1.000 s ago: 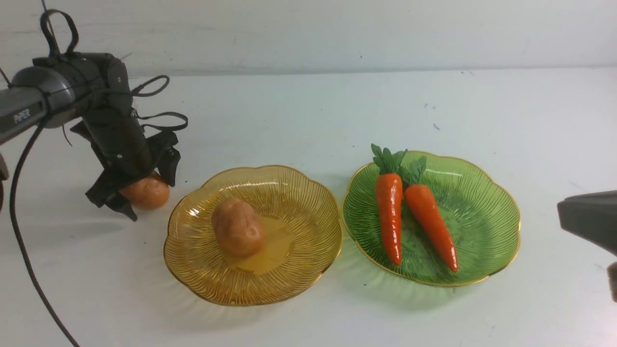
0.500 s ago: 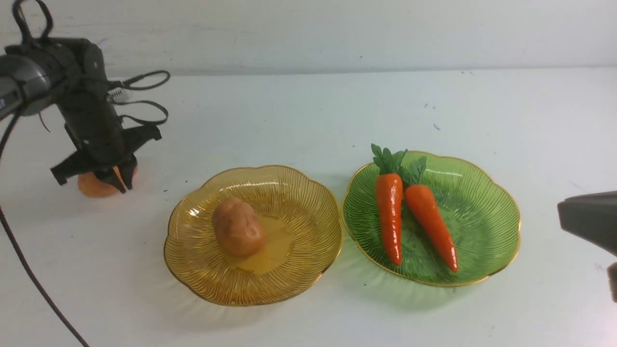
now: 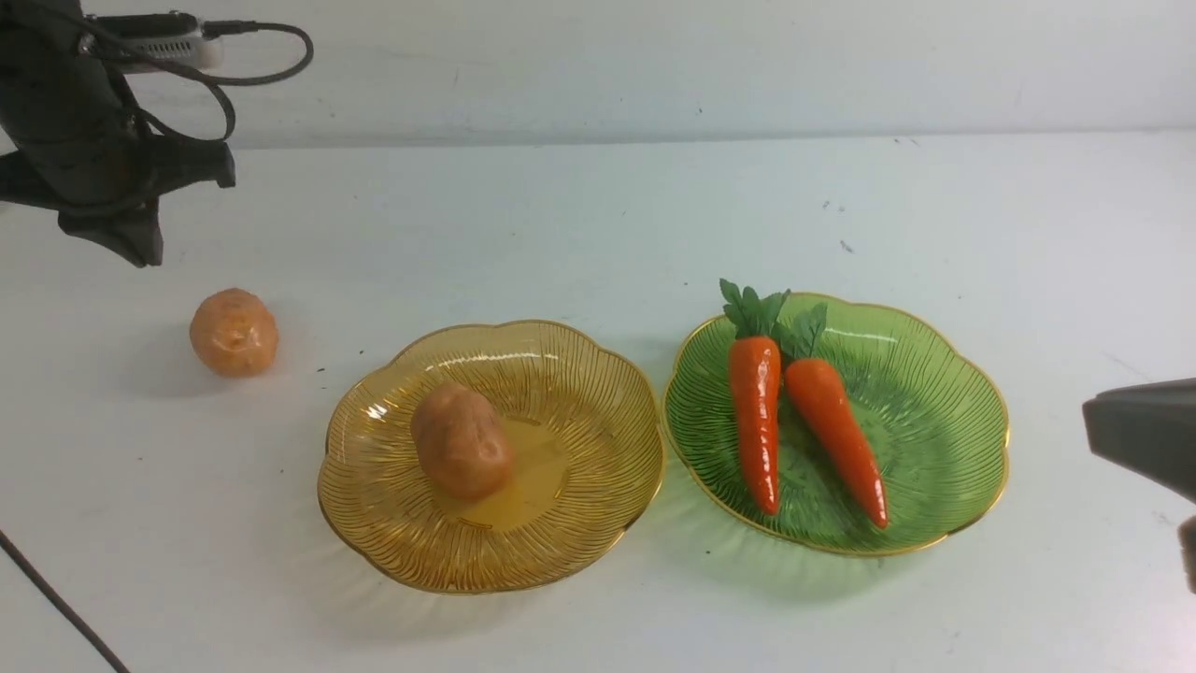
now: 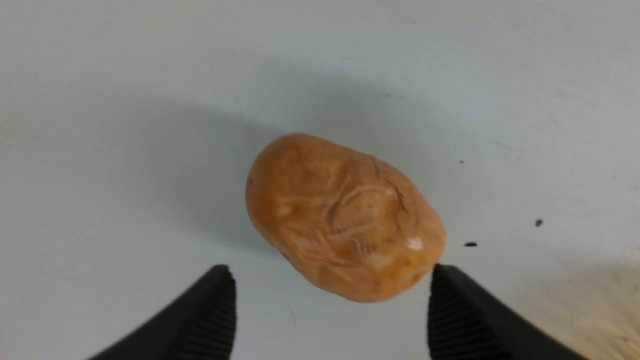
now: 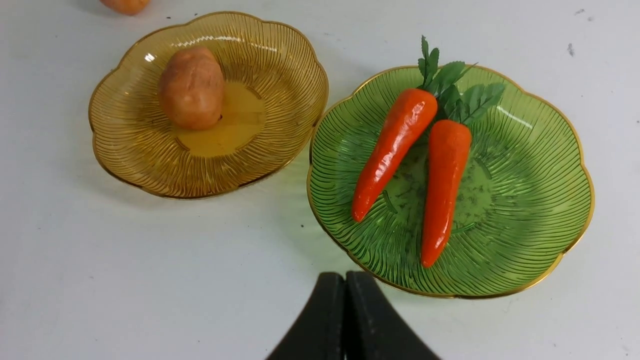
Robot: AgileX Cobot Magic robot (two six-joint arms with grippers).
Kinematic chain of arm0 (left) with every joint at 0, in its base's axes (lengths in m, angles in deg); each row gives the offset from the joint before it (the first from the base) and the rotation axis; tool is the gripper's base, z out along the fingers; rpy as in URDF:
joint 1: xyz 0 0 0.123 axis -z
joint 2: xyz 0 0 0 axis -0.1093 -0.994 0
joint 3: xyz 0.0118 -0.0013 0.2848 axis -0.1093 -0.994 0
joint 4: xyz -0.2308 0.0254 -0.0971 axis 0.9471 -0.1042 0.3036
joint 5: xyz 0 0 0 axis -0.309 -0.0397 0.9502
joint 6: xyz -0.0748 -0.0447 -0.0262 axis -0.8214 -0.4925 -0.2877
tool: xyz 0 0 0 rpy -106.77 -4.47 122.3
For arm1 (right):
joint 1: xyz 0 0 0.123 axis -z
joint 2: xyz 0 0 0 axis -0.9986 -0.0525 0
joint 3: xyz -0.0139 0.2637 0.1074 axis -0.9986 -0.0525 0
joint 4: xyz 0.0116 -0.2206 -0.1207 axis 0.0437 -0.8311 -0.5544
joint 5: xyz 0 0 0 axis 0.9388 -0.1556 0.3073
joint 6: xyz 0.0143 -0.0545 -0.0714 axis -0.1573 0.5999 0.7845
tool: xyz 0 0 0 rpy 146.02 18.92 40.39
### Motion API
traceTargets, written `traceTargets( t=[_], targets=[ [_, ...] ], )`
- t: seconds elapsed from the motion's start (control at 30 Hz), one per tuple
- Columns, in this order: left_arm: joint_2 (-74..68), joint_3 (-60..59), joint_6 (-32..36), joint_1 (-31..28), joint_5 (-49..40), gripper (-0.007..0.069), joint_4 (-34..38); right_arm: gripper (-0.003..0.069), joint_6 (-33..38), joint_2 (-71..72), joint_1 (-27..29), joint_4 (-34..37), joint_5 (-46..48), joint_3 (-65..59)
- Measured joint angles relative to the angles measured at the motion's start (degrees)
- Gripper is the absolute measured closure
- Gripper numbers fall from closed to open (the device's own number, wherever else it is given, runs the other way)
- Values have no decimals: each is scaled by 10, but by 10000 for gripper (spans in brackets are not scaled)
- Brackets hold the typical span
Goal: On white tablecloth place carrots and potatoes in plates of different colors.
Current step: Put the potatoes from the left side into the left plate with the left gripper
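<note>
Tan and lumpy, the loose potato [image 3: 234, 332] lies on the counter [image 3: 561, 215], apart from the amber plate [image 3: 598, 467]. The left claw [image 4: 330, 280] hangs above it, spread and empty. An off-centre pinch could send the rounded potato rolling. The right claw [image 5: 345, 285] is clenched on nothing near the green plate [image 5: 540, 165].

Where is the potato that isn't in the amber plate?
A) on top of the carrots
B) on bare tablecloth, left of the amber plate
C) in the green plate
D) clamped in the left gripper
B: the loose potato lies on the white tablecloth, left of the amber plate, and the left gripper is open above it.
</note>
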Motion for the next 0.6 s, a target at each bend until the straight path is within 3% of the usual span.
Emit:
traceTargets(
  t=[0.23,0.6],
  targets=[
    [-44,0,-102,0,4,-37,-60,674,-17,0,0,1,5,0],
    [-83,2,-187,1,41,-62,-77,674,-17,0,0,2,5,0]
  ],
)
